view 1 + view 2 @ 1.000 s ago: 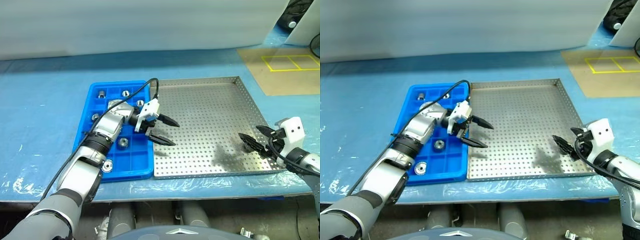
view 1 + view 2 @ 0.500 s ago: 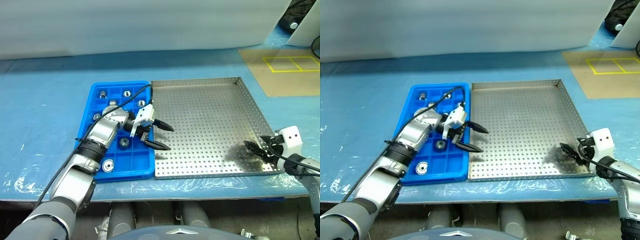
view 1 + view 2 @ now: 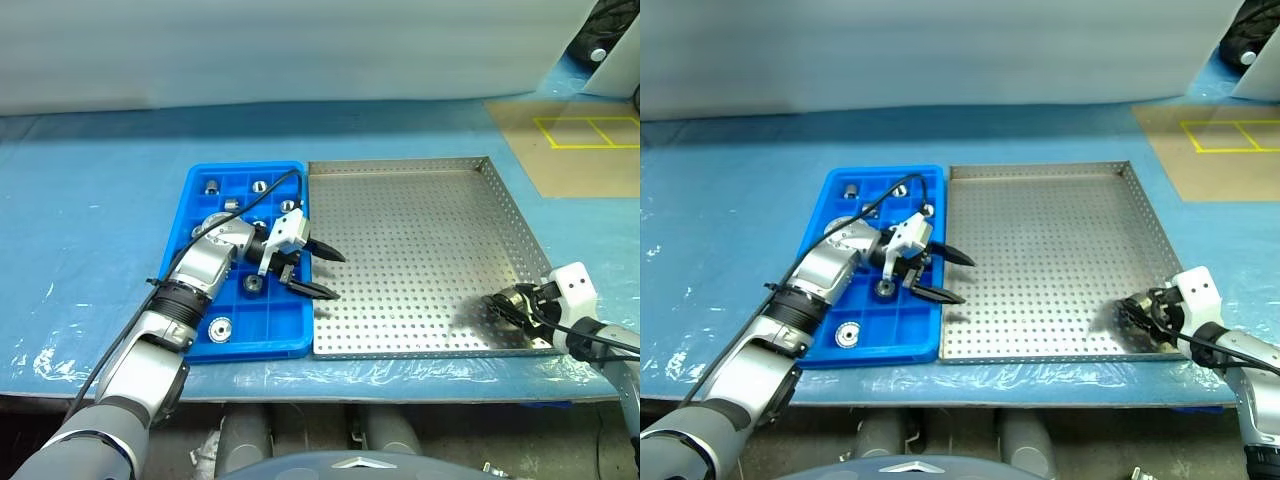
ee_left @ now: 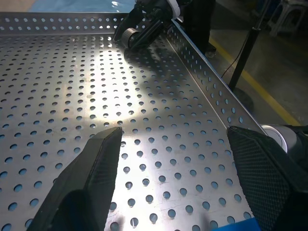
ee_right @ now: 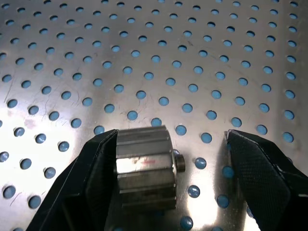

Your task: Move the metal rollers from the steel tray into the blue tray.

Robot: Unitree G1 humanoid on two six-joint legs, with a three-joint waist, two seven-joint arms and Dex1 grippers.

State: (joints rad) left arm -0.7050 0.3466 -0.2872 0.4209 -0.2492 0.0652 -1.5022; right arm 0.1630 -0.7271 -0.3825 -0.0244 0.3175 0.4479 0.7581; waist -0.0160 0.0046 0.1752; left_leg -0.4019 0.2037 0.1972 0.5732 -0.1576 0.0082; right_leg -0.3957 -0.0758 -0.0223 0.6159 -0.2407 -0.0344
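Right gripper (image 5: 166,180) is low in the near-right corner of the steel tray (image 3: 420,215), fingers apart with one metal roller (image 5: 144,166) between them. In the right wrist view the roller sits hard up against one finger (image 5: 91,178), with a clear gap to the other one. So it's bracketed, not clamped yet. It lies on its side on the perforated floor, its long axis running across from finger to finger, a small stub poking out toward the open side. That's the relation to watch: a squeeze would land on the roller's two end faces, and the free finger has all the closing to do. My read is that the grasp is the step in hand.

From the head, the same roller (image 3: 1137,318) shows as a small bright cylinder by the tray's near rim, right at the fingertips. The left wrist view looks across the tray and catches it there too, in the far corner of the tray from where the left arm sits.

Left gripper (image 3: 318,273) hangs over the seam between the two trays, jaws wide, nothing in them, well apart from that roller. The right arm is plainly the nearer one.

Over in the blue tray (image 3: 205,345), several rollers (image 3: 220,328) already rest in their compartments, so the task looks well along.
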